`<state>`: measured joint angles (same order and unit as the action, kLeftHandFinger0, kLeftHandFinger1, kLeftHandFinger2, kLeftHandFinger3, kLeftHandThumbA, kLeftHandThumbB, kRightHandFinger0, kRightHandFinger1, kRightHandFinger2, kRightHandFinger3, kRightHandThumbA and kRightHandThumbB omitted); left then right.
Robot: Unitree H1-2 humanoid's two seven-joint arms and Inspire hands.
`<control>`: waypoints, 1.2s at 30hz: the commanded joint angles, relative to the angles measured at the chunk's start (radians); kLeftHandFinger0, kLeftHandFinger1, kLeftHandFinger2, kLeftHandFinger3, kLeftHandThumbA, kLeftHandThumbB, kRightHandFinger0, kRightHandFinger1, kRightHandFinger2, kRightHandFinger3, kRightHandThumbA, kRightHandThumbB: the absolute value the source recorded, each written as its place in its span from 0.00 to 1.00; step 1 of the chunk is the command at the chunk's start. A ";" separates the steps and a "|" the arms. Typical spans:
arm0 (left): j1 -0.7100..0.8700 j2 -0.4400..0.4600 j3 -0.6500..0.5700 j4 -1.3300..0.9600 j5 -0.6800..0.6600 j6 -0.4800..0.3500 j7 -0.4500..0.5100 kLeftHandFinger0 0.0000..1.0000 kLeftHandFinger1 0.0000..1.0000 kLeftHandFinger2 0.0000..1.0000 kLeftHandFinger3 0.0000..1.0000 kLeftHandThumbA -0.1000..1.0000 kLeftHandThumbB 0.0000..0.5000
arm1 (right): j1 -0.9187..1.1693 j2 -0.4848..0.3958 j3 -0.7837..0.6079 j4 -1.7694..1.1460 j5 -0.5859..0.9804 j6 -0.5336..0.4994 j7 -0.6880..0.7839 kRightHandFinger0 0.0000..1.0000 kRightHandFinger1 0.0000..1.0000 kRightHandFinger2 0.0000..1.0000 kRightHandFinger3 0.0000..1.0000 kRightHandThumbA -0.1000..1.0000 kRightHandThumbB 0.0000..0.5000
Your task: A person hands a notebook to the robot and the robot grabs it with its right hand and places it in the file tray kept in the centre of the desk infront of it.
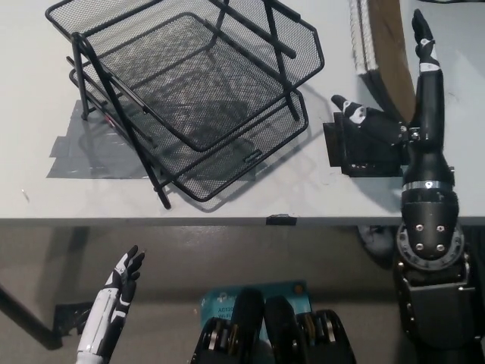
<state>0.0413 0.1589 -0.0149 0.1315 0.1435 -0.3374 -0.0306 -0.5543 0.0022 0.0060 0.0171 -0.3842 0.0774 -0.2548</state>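
The notebook (pixel 379 45) shows at the top right, a brown cover with a white spiral-bound edge, tilted and cut by the frame. The file tray (pixel 197 91), black wire mesh with stacked tiers, sits angled on the pale surface (pixel 45 197), well apart.

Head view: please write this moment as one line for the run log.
phase: reaching for handover | right hand: open, beside notebook, not holding | left hand: open, resting low below desk edge | file tray: no notebook inside
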 commanded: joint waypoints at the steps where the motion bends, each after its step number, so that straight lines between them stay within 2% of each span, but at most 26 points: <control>1: -0.014 0.012 0.005 -0.023 0.014 -0.030 0.012 1.00 1.00 1.00 1.00 1.00 0.89 | -0.029 -0.004 0.035 -0.011 -0.134 -0.050 -0.091 1.00 1.00 1.00 1.00 0.96 0.63; 4: -0.021 0.014 0.007 -0.028 0.009 -0.014 0.008 1.00 1.00 1.00 1.00 1.00 0.91 | -0.043 -0.008 0.041 -0.003 -0.136 -0.041 -0.094 1.00 1.00 1.00 1.00 0.94 0.60; 8: -0.023 0.014 0.007 -0.021 0.009 -0.029 0.009 1.00 1.00 1.00 1.00 1.00 0.88 | -0.058 -0.012 0.031 0.006 -0.132 -0.026 -0.096 1.00 1.00 1.00 1.00 1.00 0.62; 19: -0.023 0.017 0.005 -0.029 0.015 -0.025 0.007 1.00 1.00 1.00 1.00 1.00 0.88 | -0.122 -0.025 0.006 0.105 -0.128 -0.001 -0.120 1.00 1.00 1.00 1.00 0.97 0.62; 21: -0.024 0.017 0.005 -0.029 0.017 -0.023 0.008 1.00 1.00 1.00 1.00 1.00 0.88 | -0.138 -0.023 -0.002 0.126 -0.148 0.022 -0.150 1.00 1.00 1.00 1.00 0.94 0.54; 22: -0.025 0.016 0.005 -0.028 0.016 -0.022 0.008 1.00 1.00 1.00 1.00 1.00 0.88 | -0.156 -0.034 -0.007 0.154 -0.157 0.007 -0.176 0.85 0.89 0.93 1.00 0.86 0.27; 23: -0.026 0.015 0.005 -0.028 0.015 -0.021 0.008 1.00 1.00 1.00 1.00 1.00 0.89 | -0.168 -0.045 -0.007 0.173 -0.161 0.001 -0.183 0.52 0.59 0.64 0.75 0.85 0.24; 24: -0.026 0.014 0.005 -0.028 0.014 -0.019 0.007 1.00 1.00 1.00 1.00 1.00 0.89 | -0.174 -0.052 -0.005 0.183 -0.163 0.001 -0.181 0.35 0.43 0.49 0.60 0.85 0.21; 25: -0.026 0.015 0.005 -0.029 0.013 -0.020 0.006 1.00 1.00 1.00 1.00 1.00 0.87 | -0.183 -0.067 0.007 0.201 -0.185 -0.001 -0.187 0.07 0.11 0.14 0.23 0.89 0.03; 26: -0.026 0.015 0.004 -0.030 0.010 -0.021 0.004 1.00 1.00 1.00 1.00 1.00 0.87 | -0.191 -0.077 0.018 0.215 -0.205 -0.002 -0.194 0.01 0.02 0.03 0.09 0.92 0.05; 27: -0.029 0.015 0.005 -0.029 0.008 -0.020 0.003 1.00 1.00 1.00 1.00 1.00 0.89 | -0.208 -0.085 0.032 0.245 -0.225 -0.022 -0.216 0.00 0.00 0.00 0.02 0.97 0.08; 30: -0.037 0.014 0.005 -0.023 0.011 -0.019 0.006 1.00 1.00 1.00 1.00 1.00 0.90 | -0.228 -0.086 0.042 0.271 -0.232 -0.037 -0.249 0.00 0.00 0.07 0.04 1.00 0.08; 32: -0.036 0.015 0.005 -0.027 0.008 -0.015 0.004 1.00 1.00 1.00 1.00 1.00 0.89 | -0.229 -0.079 0.037 0.268 -0.209 -0.055 -0.250 0.00 0.00 0.06 0.00 1.00 0.10; 36: -0.038 0.019 0.007 -0.028 0.007 -0.015 0.002 1.00 1.00 1.00 1.00 1.00 0.89 | -0.226 -0.073 0.036 0.267 -0.192 -0.084 -0.265 0.00 0.00 0.11 0.04 1.00 0.08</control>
<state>0.0165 0.1609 -0.0128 0.1312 0.1462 -0.3366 -0.0311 -0.7132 -0.0792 0.0347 0.2991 -0.5703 0.0701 -0.4587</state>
